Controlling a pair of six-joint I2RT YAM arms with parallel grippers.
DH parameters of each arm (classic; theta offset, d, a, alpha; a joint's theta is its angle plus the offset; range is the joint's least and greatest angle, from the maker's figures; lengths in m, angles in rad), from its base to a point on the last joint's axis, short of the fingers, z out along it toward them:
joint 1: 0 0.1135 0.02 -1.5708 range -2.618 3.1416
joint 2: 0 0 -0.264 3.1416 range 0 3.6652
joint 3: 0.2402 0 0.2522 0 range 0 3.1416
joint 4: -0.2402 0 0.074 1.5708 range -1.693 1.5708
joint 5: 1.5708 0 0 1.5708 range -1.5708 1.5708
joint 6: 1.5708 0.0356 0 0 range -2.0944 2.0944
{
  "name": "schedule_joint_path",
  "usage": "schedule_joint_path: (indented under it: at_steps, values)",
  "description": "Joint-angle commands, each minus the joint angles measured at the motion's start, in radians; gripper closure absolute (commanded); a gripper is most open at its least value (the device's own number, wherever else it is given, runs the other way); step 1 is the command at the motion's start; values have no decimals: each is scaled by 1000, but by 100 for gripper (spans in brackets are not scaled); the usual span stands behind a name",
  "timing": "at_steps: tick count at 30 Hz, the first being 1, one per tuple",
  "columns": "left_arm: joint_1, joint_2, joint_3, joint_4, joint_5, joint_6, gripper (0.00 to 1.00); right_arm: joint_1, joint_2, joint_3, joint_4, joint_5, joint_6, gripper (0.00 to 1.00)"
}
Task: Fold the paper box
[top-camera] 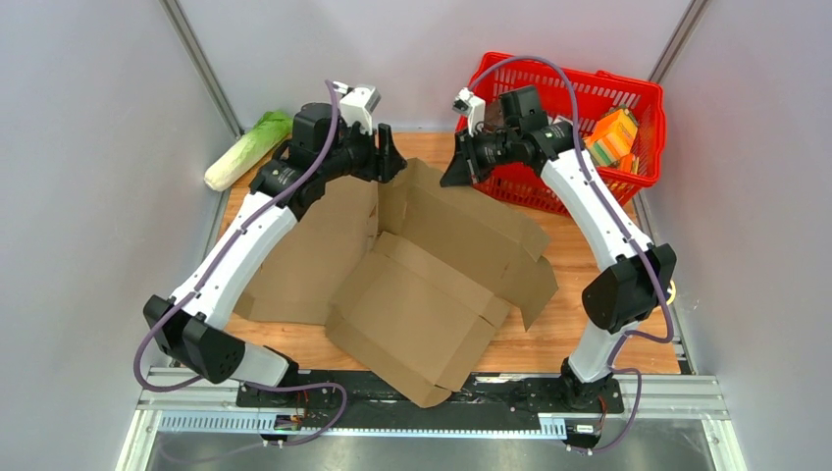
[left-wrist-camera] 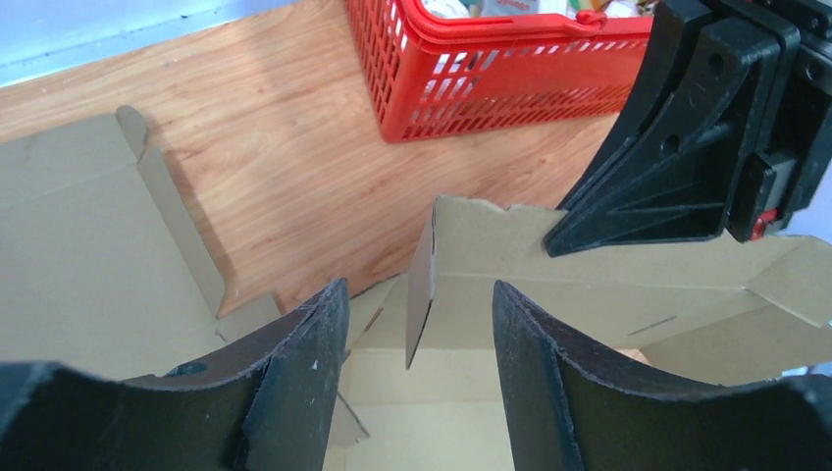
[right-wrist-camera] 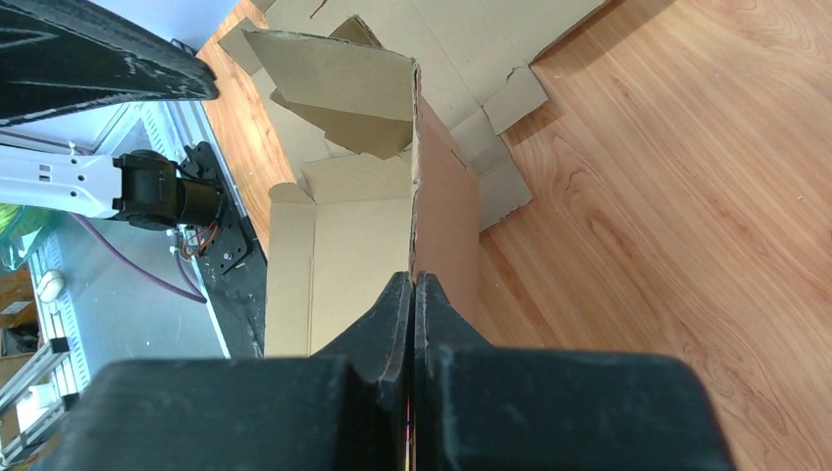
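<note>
The paper box (top-camera: pixel 422 294) is a brown cardboard blank lying mostly flat on the wooden table, with its far panel raised upright. My right gripper (top-camera: pixel 453 175) is shut on the top edge of that raised panel (right-wrist-camera: pixel 446 196), and the cardboard runs straight into its closed fingertips (right-wrist-camera: pixel 413 278). My left gripper (left-wrist-camera: pixel 420 287) is open and sits just left of the right one. A small upright side flap (left-wrist-camera: pixel 424 265) stands in the gap between its fingers, touching neither. The right gripper's black fingers (left-wrist-camera: pixel 677 147) show in the left wrist view, on the panel (left-wrist-camera: pixel 608 285).
A red plastic basket (top-camera: pixel 589 128) stands at the back right, right behind the right gripper, with an orange carton (top-camera: pixel 613 137) inside it. A napa cabbage (top-camera: pixel 247 149) lies at the back left. Grey walls close in both sides of the table.
</note>
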Motion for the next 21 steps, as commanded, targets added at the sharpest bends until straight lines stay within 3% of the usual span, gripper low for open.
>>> schedule_joint_path:
  at_steps: [1, 6, 13, 14, 15, 17, 19, 21]
  values:
    - [-35, 25, 61, -1, -70, 67, 39, 18, -38, 48, 15, 10, -30, 100]
    - [-46, 41, 61, -12, -125, 89, 52, 35, -41, 60, 14, 29, -43, 100]
    - [-59, 50, 63, -36, -147, 127, 55, 53, -35, 88, -6, 55, -57, 100]
    - [-59, 51, 67, -42, -133, 144, 75, 56, -35, 94, -9, 64, -57, 100]
    - [-61, 56, 74, -50, -101, 153, 85, 59, -35, 92, -8, 69, -59, 99]
    - [-61, 68, 89, -71, -92, 156, 100, 62, -37, 89, -8, 96, -59, 90]
    - [-61, 58, 83, -67, -82, 158, 100, 62, -41, 78, 6, 127, -56, 73]
    - [-61, 29, 52, -36, -84, 147, 100, 62, -50, 46, 28, 179, -44, 64]
